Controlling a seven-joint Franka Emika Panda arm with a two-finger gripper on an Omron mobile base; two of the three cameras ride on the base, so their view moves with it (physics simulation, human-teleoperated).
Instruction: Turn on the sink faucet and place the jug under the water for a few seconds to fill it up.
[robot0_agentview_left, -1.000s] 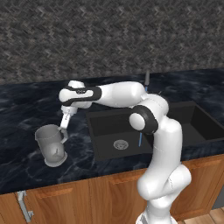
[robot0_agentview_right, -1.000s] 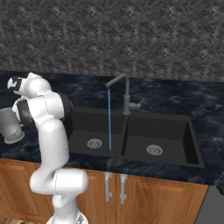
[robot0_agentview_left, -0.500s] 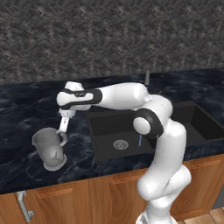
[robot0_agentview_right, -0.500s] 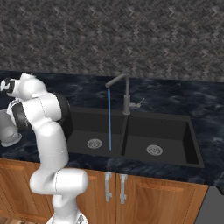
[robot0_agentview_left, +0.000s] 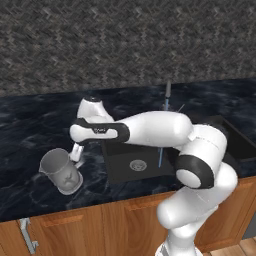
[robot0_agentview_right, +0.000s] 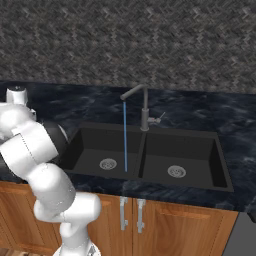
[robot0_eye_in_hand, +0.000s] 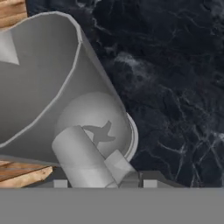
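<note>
One jug (robot0_agentview_left: 62, 171) sits tilted on counter (robot0_agentview_left: 30, 125) left of sink (robot0_agentview_left: 127, 165), gripper (robot0_agentview_left: 76, 153) at its handle. Right base view: faucet (robot0_agentview_right: 141, 102) running, water (robot0_agentview_right: 125, 137) into left basin. Hand view: jug handle (robot0_eye_in_hand: 83, 157) between fingertips; grip state: can't tell.

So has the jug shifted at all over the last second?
Yes, slightly: the jug sits a little nearer the counter's front edge and tips away from the sink, with the tool at its handle.
</note>
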